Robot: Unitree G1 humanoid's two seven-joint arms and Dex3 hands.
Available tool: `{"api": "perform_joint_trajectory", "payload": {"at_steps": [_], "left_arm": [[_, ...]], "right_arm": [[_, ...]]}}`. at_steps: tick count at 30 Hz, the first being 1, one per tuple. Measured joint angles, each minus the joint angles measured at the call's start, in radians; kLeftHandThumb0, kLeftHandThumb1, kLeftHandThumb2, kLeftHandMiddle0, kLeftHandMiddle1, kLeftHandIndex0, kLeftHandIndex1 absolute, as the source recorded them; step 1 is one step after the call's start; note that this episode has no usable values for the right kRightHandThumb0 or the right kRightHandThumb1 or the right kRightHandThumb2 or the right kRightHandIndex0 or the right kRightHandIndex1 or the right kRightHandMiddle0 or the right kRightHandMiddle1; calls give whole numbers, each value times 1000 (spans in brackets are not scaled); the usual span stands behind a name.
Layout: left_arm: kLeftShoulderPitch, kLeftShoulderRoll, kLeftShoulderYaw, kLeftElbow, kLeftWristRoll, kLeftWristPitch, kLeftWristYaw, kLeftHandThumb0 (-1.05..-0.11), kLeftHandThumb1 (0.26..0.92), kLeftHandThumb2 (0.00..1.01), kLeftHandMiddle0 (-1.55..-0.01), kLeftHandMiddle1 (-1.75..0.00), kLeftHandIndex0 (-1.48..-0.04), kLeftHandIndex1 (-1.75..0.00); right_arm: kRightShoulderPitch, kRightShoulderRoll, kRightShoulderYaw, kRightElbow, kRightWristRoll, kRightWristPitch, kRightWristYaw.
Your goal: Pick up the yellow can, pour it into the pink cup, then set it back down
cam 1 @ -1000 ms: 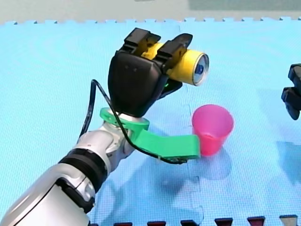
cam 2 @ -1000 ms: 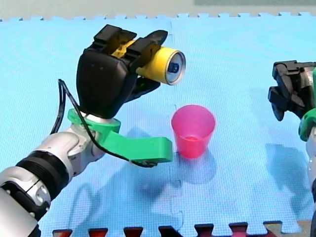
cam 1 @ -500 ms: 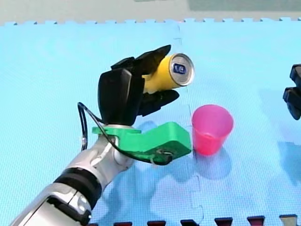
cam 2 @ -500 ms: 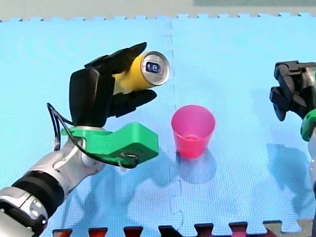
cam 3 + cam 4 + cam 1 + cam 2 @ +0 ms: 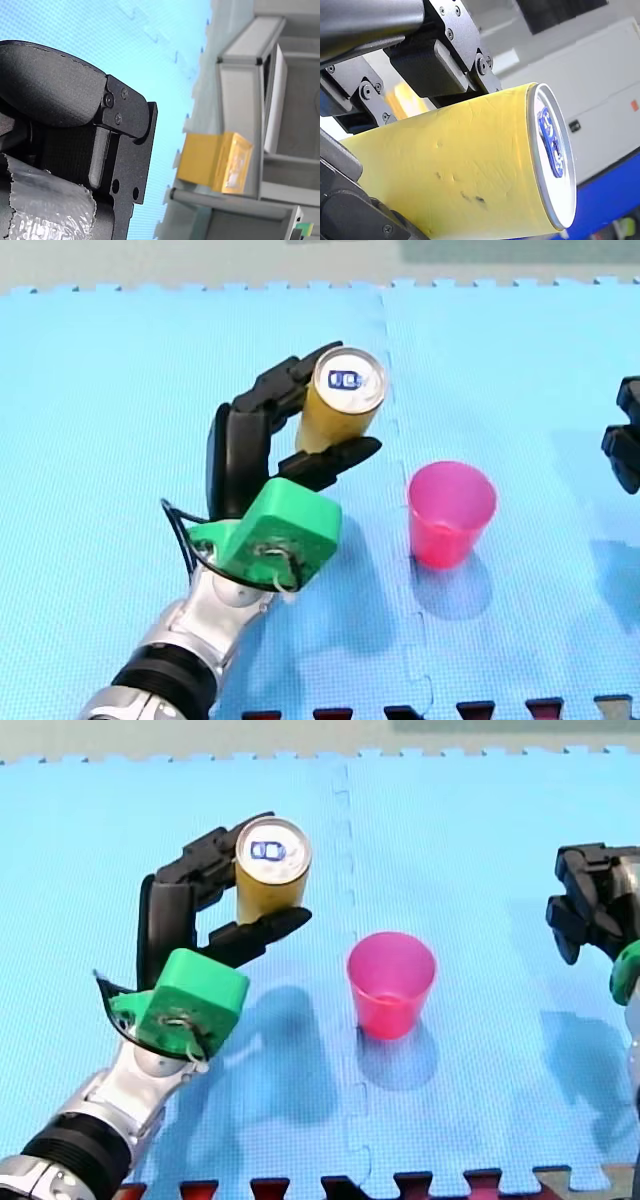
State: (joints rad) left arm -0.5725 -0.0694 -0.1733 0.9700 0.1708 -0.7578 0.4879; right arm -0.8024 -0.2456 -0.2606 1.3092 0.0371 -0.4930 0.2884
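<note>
yellow cans: one yellow can (image 5: 338,405), held in the left hand (image 5: 262,445)
pink cups: one pink cup (image 5: 450,512)
robot hands: two, the left hand and the right hand (image 5: 590,910)
green wrist mounts: two, one green wrist mount (image 5: 275,535) on the left arm, another green wrist mount (image 5: 625,970) on the right arm
foam mats: one blue mat (image 5: 110,390) of interlocking pieces, piece count unclear
yellow boxes: one yellow box (image 5: 215,162)

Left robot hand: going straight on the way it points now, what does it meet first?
It seems free. The left robot hand, shut on the yellow can, points away from the robot over blue mat; the pink cup stands right of that line. The right robot hand is far right.
</note>
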Motion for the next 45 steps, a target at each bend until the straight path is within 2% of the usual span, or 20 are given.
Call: {"api": "perform_joint_trajectory", "payload": {"at_steps": [6, 10, 18, 23, 30, 37, 45], "left_arm": [[9, -11, 47, -6, -2, -5, -58, -416, 808, 0, -1308, -125, -1211, -1], [37, -11, 73, -34, 0, 13, -78, -415, 808, 0, -1312, -120, -1211, -1], [150, -22, 137, -111, -59, 63, -138, -412, 803, 0, -1275, -76, -1206, 0], [200, -21, 143, -151, -36, 104, -141, -385, 796, 0, -1302, -67, -1199, 0], [246, -6, 152, -162, 8, 108, -113, -363, 793, 1, -1315, -49, -1197, 0], [272, 13, 158, -182, 22, 90, -109, -378, 801, 3, -1353, -57, -1196, 0], [276, 8, 171, -134, 30, 44, -65, -402, 805, 1, -1340, -45, -1203, -2]], "right_arm": [[-2, -1, -2, 0, 0, 0, 5], [-2, -2, -3, 0, 1, 1, 7], [-2, -4, -5, -1, 3, 4, 9], [-1, -5, -5, -1, 4, 6, 11], [-1, -8, -6, -1, 9, 6, 17], [1, -9, -15, -1, 26, 7, 34], [1, -10, -21, -1, 32, 8, 40]]}}
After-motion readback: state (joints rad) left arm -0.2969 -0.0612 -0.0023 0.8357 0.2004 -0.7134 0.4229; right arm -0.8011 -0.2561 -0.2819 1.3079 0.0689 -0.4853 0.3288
